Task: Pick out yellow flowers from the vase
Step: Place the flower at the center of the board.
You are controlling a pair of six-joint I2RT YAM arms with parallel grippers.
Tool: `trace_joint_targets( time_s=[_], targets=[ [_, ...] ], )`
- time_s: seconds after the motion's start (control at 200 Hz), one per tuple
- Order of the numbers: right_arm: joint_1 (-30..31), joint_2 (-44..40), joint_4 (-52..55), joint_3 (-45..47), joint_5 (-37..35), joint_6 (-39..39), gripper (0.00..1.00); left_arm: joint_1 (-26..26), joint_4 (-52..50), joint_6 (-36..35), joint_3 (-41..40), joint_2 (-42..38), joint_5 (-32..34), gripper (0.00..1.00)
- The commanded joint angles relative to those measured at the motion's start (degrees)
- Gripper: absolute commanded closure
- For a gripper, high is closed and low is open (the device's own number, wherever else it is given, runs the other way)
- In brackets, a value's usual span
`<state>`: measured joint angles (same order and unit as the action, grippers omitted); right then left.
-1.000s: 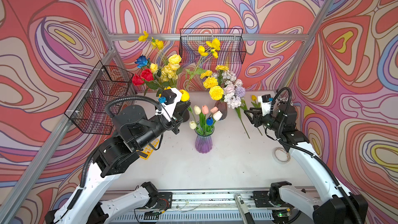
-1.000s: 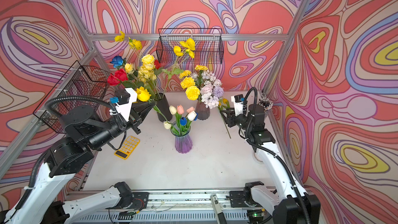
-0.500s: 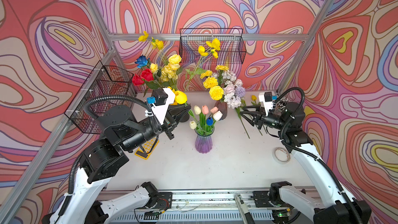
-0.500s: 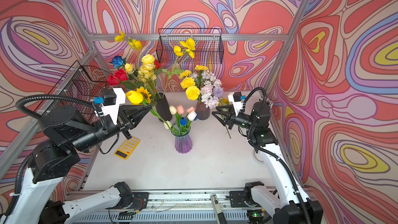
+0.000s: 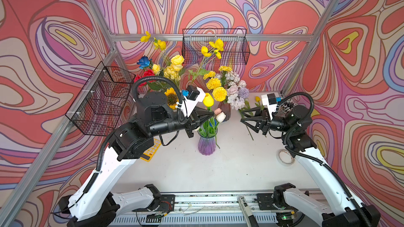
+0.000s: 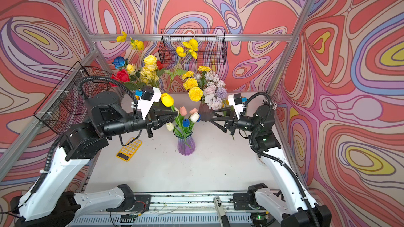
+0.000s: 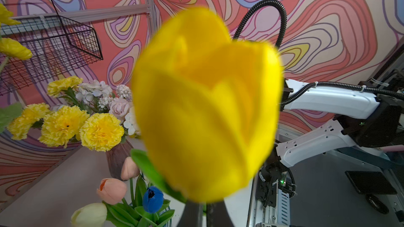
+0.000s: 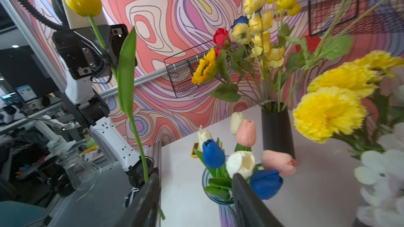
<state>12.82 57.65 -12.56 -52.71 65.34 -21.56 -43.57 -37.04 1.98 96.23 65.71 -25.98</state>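
Left gripper (image 5: 211, 112) pinches yellow fabric tulip (image 5: 208, 99); bloom just above it, stem near-upright below, apparently outside ribbed purple vase (image 5: 206, 146); right gripper (image 5: 242, 116) spread, nearby.

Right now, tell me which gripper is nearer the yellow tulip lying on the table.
Right. The right gripper hovers open over the stem of the lying tulip. The left gripper is farther left, above the purple vase, shut on a second yellow tulip.

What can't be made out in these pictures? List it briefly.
Left wrist view: the blurred yellow tulip hides how the left hand grips its stem.
Right wrist view: the purple vase is cut off by the frame edge and partly behind the right hand; the marigolds are blurred.
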Motion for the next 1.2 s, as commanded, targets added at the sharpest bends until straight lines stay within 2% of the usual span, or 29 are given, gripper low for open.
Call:
trace_joint_targets(
  time_s=[0.0, 0.095, 0.3, 0.546, 0.731, 0.957, 1.192],
  targets=[
    [4.30, 0.57, -1.25, 0.41, -1.02, -0.01, 0.42, -0.29, 2.26, 1.36, 0.28, 0.37, -3.52, 1.00],
    [8.43, 1.77, -1.24, 0.24, -1.88, 0.23, 0.42, -0.21, 2.51, 1.48, 0.28, 1.30, -3.85, 1.00],
    [15.51, 4.87, -2.84, 0.33, -3.94, 0.12, 0.49, -0.03, 3.59, 1.44, -0.69, 2.47, -4.58, 1.00],
    [20.36, 6.84, -5.28, 0.72, -5.00, 0.07, 0.53, 1.09, 5.56, 2.23, -1.50, 3.52, -5.57, 1.00],
    [21.90, 7.63, -5.64, 1.28, -5.48, 0.03, 0.61, 2.59, 7.15, 3.27, -2.09, 3.81, -6.87, 1.00],
    [22.12, 8.00, -4.31, 1.17, -6.23, 1.16, 0.75, 3.55, 7.13, 3.56, -2.78, 3.16, -7.24, 1.00],
    [22.07, 8.14, 0.74, -0.41, -8.20, 4.95, 0.81, 4.19, 6.63, 3.73, -3.29, 2.49, -7.47, 1.00]
  ],
)
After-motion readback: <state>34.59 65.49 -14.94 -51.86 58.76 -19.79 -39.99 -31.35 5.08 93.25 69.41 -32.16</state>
